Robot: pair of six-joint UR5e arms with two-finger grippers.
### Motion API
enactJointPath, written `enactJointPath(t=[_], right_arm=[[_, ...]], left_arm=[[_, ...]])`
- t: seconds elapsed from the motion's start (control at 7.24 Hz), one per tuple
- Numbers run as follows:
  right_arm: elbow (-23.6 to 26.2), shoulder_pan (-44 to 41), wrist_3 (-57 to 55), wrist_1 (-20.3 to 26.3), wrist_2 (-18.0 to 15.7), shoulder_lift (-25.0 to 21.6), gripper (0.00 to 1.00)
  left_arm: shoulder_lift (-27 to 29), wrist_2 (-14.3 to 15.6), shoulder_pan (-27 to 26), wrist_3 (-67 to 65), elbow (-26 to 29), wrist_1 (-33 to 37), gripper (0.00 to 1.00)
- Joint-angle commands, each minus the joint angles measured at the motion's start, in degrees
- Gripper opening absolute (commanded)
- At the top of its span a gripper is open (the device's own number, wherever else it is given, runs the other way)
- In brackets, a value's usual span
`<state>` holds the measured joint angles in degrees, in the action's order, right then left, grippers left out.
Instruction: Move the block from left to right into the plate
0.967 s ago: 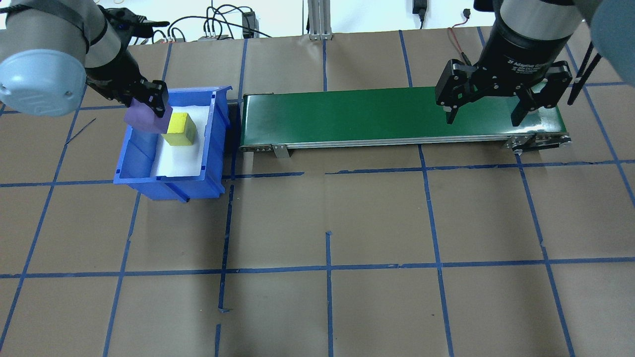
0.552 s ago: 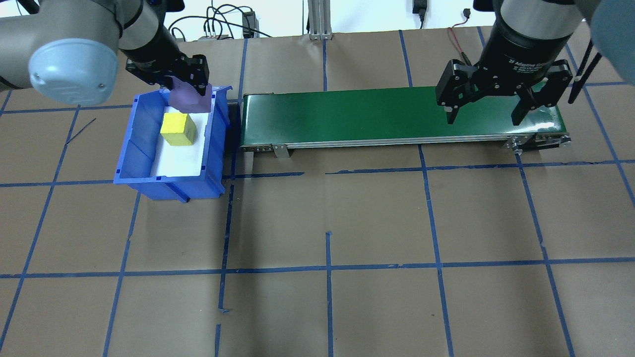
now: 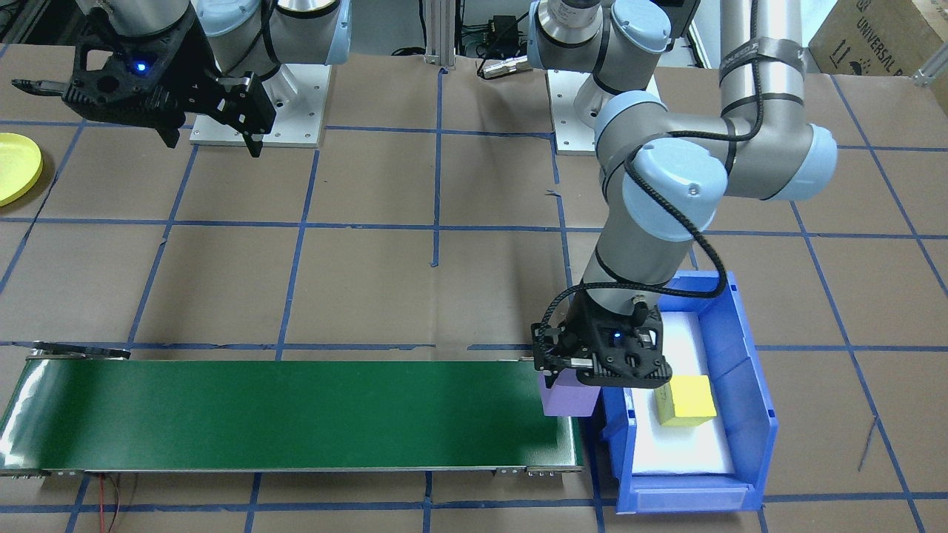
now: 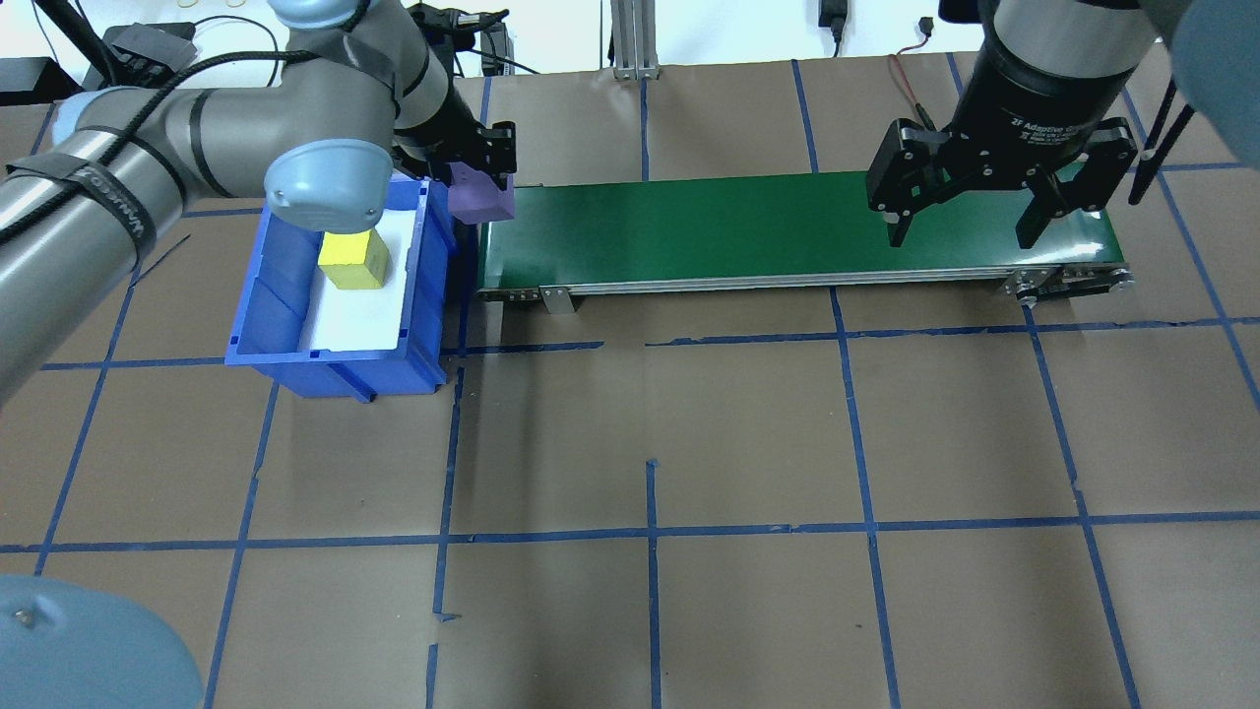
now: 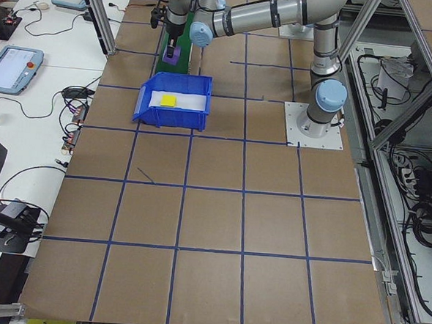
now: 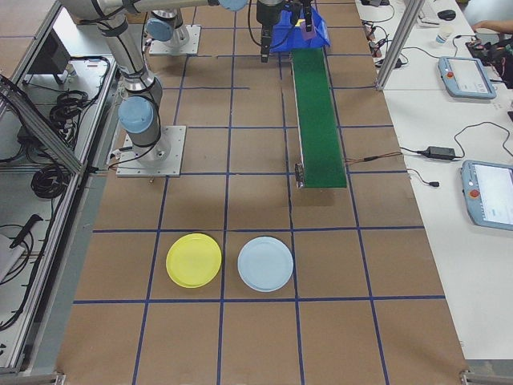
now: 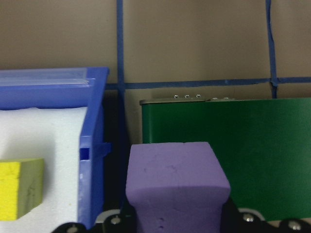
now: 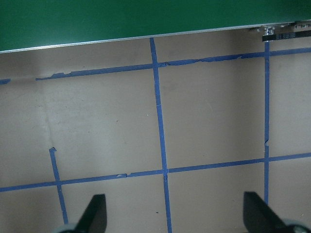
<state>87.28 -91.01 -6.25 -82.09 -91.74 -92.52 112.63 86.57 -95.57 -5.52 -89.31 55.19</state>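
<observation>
The left gripper [image 4: 484,167] pinches the purple block [image 4: 480,202] above the gap between blue bin [image 4: 431,325] and green conveyor [image 4: 748,231]; the right gripper [image 4: 963,231] hangs spread over bare table beside the belt; the yellow plate [image 6: 193,260] lies well apart

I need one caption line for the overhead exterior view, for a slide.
Left gripper holds purple block over green conveyor end; right gripper waits open.

2 blocks – 1 purple [image 4: 481,200], 1 yellow [image 4: 354,260] – 2 plates [image 6: 193,260], 1 bin [image 4: 335,369], 1 belt [image 4: 768,231]
</observation>
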Motion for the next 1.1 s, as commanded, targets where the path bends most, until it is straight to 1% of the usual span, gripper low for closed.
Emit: enactJointPath(t=[0.0,0.14,0.28,0.41,0.55,0.69,0.83,0.97], right_arm=[[-0.1,0.0,-0.1,-0.2,-0.1,0.0,1.00],[-0.2,0.0,-0.1,-0.2,0.0,-0.1,1.00],[-0.2,0.0,-0.1,-0.2,0.0,-0.1,1.00],[-0.3,0.0,-0.1,-0.2,0.0,-0.1,1.00],[-0.3,0.0,0.0,-0.2,0.2,-0.2,1.00],[-0.2,0.0,0.0,0.0,0.1,-0.2,1.00],[-0.1,0.0,0.0,-0.2,0.1,-0.1,1.00],[-0.1,0.0,0.0,-0.2,0.0,-0.1,1.00]], left_arm=[[2.8,-0.3,-2.5,-4.3,-0.7,-0.6,0.35],[3.4,-1.1,-2.5,-4.0,-1.1,-0.6,0.67],[3.3,-1.0,-2.5,-3.1,-0.9,-0.6,0.89],[2.8,-0.3,-2.4,0.6,0.1,-0.5,1.00],[1.3,3.3,-2.0,3.2,0.2,-0.3,1.00],[-0.2,10.1,-0.9,9.1,0.5,-0.1,1.00],[-2.1,11.2,3.4,15.8,0.5,0.3,1.00],[-2.8,10.6,9.3,24.2,0.3,0.5,1.00]])
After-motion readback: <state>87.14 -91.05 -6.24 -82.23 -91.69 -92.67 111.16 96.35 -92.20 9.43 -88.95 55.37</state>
